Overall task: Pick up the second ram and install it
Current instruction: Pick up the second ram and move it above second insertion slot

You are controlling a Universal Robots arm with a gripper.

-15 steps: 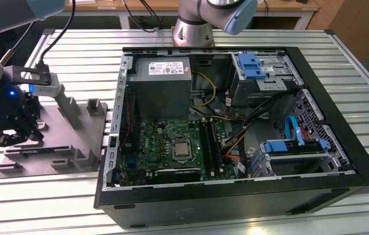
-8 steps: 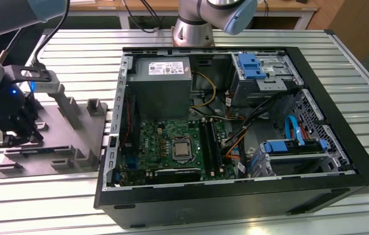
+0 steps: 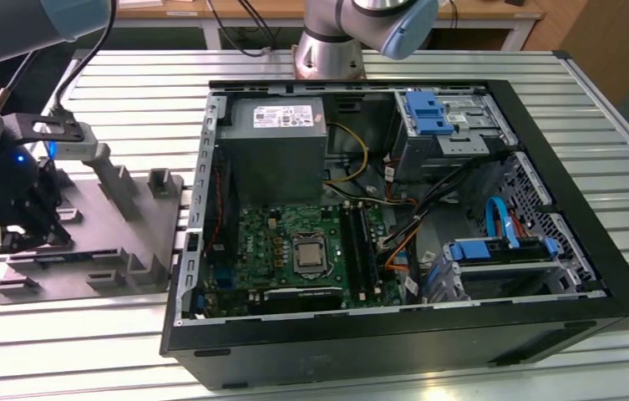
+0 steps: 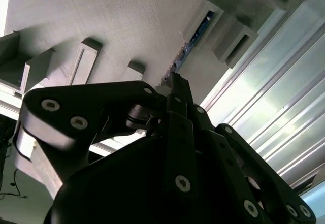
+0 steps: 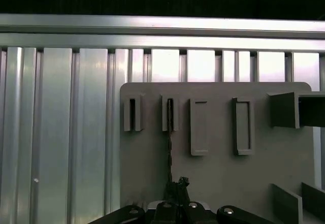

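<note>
Gripper: the gripper (image 3: 27, 236) sits low on the grey fixture block (image 3: 124, 246), at the exterior view's left. Its jaws are drawn right in on the second ram (image 5: 169, 132) — pinching it, to my eye, with nothing else held.
Ram position: the second ram stands on edge in the block's slotted posts, and as far as I can judge it is not yet lifted clear.
Long axis: in both wrist views the strip runs straight out ahead of the gripper; how much lies behind it I can't see.
Bearing to slots: the memory slots (image 3: 357, 251) inside the computer case (image 3: 403, 347) lie at about 3 o'clock from the gripper in the exterior view, well apart.
Edges: fixture uprights (image 3: 108, 180) stand near, between 1 and 2 o'clock. The case wall stands between gripper and slots, and the table (image 3: 91, 359) edge is close at 9 o'clock.
Room: open air above the fixture — nothing overhangs it.
</note>
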